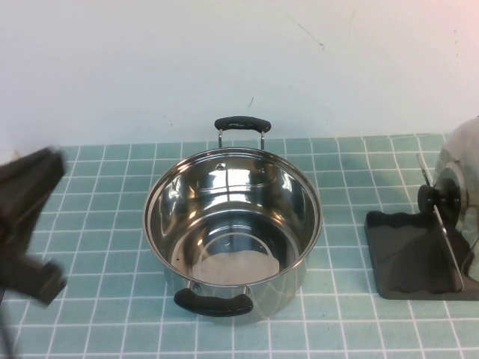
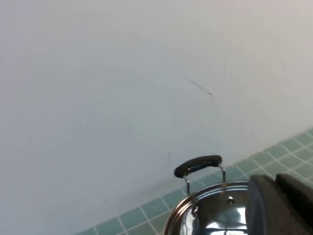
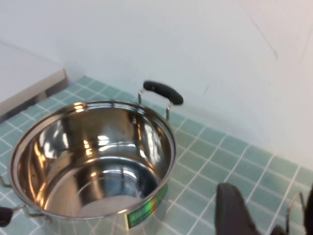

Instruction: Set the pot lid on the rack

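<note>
The pot lid [image 1: 458, 161] stands on edge in the rack [image 1: 408, 254] at the far right of the high view, its black knob [image 1: 429, 199] facing the pot. The rack is a dark tray with thin wire dividers [image 1: 447, 250]. My right gripper [image 3: 269, 197] is open and empty; one dark finger [image 3: 234, 211] shows, and a rack wire [image 3: 293, 208] stands beyond the fingers. In the high view the right gripper itself cannot be made out. My left gripper [image 1: 30, 224] hangs blurred at the left table edge, left of the pot; its fingers [image 2: 266, 205] lie together, empty.
A deep steel pot [image 1: 232, 224] with two black handles stands uncovered mid-table on teal tiles, also seen in the left wrist view [image 2: 215, 210] and the right wrist view [image 3: 93, 156]. A white wall rises behind it.
</note>
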Controlling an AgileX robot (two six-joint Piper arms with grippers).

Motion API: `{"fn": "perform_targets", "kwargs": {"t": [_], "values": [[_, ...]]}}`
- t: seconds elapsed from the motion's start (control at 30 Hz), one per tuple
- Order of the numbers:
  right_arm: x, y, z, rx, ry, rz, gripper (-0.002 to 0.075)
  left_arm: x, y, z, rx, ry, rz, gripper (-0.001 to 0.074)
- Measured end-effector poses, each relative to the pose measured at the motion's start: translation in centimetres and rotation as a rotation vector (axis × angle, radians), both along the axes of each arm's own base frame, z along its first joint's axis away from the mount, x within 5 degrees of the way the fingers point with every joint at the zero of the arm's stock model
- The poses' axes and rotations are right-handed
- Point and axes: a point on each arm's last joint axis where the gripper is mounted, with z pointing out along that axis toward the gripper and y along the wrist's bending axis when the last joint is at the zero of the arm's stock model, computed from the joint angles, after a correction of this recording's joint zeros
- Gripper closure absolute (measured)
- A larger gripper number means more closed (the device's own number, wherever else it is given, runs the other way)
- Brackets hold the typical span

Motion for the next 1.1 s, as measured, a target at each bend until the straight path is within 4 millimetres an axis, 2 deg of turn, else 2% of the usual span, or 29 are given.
{"fn": "perform_targets", "kwargs": {"t": [0.13, 0.27, 0.43, 0.63, 0.77, 1.1], "values": [[-2.9, 0.3, 1.1, -0.043, -0.124, 0.007, 0.0547, -3.1, 1.8, -2.1, -0.104, -0.033, 0.093, 0.0734], [-6.6, 0.5, 1.3, -0.076, -0.269, -0.018, 0.0683, -5.0, 3.4, -4.3, -0.150, -0.083, 0.205, 0.0734], [-11.2, 1.0, 0.7, -0.098, -0.431, -0.021, 0.0720, -6.2, 4.3, -6.5, -0.169, -0.109, 0.255, 0.0734], [-16.1, 1.7, -0.1, -0.125, -0.621, -0.003, 0.0727, -6.1, 4.2, -8.5, -0.151, -0.063, 0.252, 0.0734], [-17.5, 2.0, -0.9, -0.137, -0.674, 0.011, 0.0727, -5.9, 4.0, -9.9, -0.134, -0.024, 0.242, 0.0734], [-17.5, 2.4, -1.9, -0.152, -0.628, 0.077, 0.0727, -5.8, 3.9, -12.5, -0.104, 0.046, 0.238, 0.0736]]}}
